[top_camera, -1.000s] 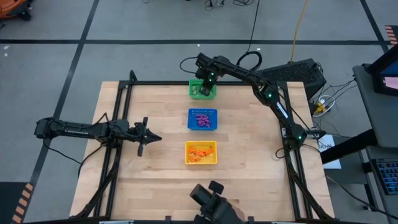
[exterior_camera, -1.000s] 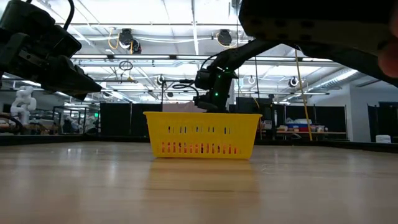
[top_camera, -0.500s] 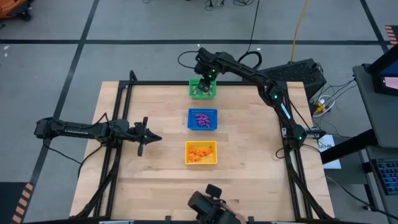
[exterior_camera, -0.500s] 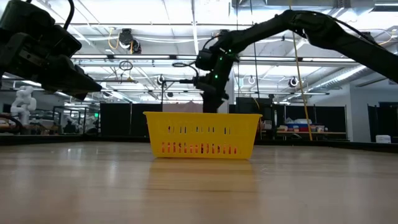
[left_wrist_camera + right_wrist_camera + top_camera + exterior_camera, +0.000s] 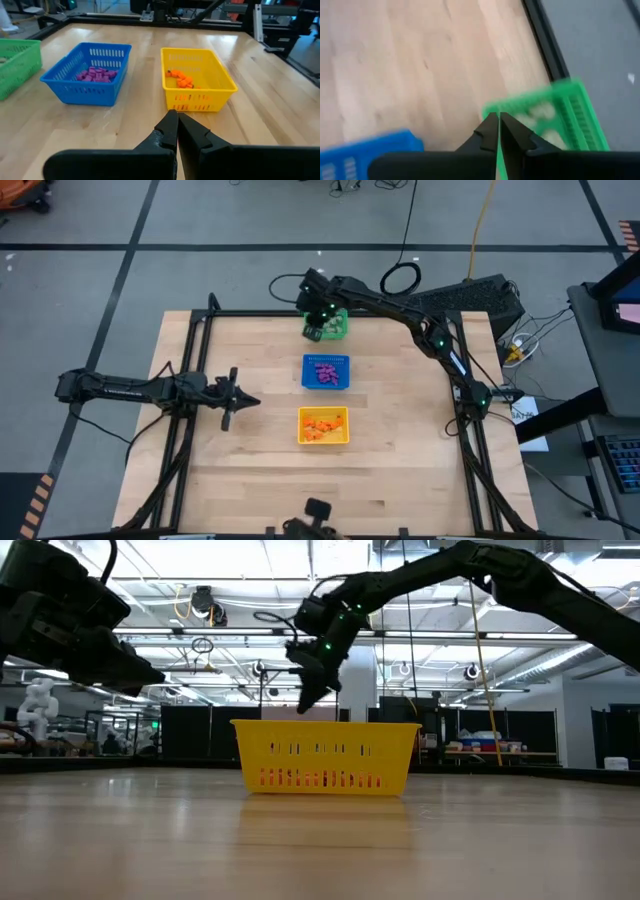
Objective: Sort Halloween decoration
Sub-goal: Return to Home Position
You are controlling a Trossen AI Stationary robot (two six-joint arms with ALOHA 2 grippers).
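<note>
Over the far edge of the worktop (image 5: 400,460), at the near-left corner of the green basket (image 5: 338,327), my right gripper (image 5: 313,331) hangs with its two fingers pressed together and nothing between them. The low view shows it tilted downward and above the height of the basket rims.

The left gripper (image 5: 248,402) waits over the left side of the worktop, also closed and empty, pointing toward the baskets.

The pale trinkets (image 5: 540,111) lie in the green basket. The purple trinkets (image 5: 325,372) sit in the blue basket (image 5: 308,383), and the orange trinkets (image 5: 322,425) in the yellow basket (image 5: 303,438). I can find none lying loose in the high view, so I judge the sorting done and only the retreat left.

To bring the arm home cleanly, I would raise the wrist first, before pulling back. The green basket is light, and a snagged finger could tip it or drag it off the edge. I would then fold the arm back toward its base on the right, well above the blue basket, with the fingers kept shut.
</note>
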